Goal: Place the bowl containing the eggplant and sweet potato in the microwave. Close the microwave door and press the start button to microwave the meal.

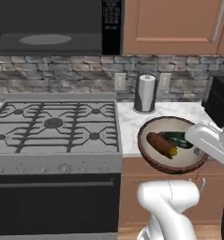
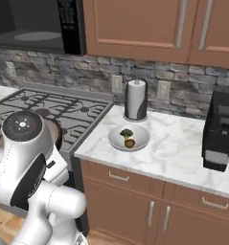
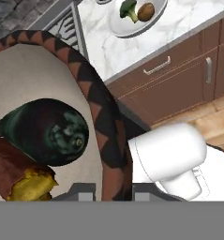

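In the hand view the gripper (image 3: 114, 190) sits at the thick rim of the round dark-brown wooden-looking bowl (image 3: 101, 122), its two tips on either side of the rim, so it appears clamped on that edge. Inside the bowl lie the dark greenish-black eggplant (image 3: 45, 131) and, touching it, the reddish-brown sweet potato with an orange-yellow end (image 3: 15, 176).

In the left base view the bowl (image 1: 153, 157) is held in the air in front of the counter edge, tilted toward the camera, just right of the grey gas stove (image 1: 52, 124). Behind it on the white marble counter (image 2: 178, 148) stands an upright paper-towel roll on a dark holder (image 1: 145, 93). A shallow white bowl with a green broccoli floret and a round brown item (image 2: 129, 137) rests on the counter in front of that roll. A black coffee machine (image 2: 220, 131) stands well to the right.

Up and to the left, above the stove, hangs the large black microwave (image 1: 52, 28), its dark cavity open to view with the turntable inside. A grey stone backsplash (image 2: 97, 72) and brown wooden cabinets (image 2: 144, 28) line the wall.
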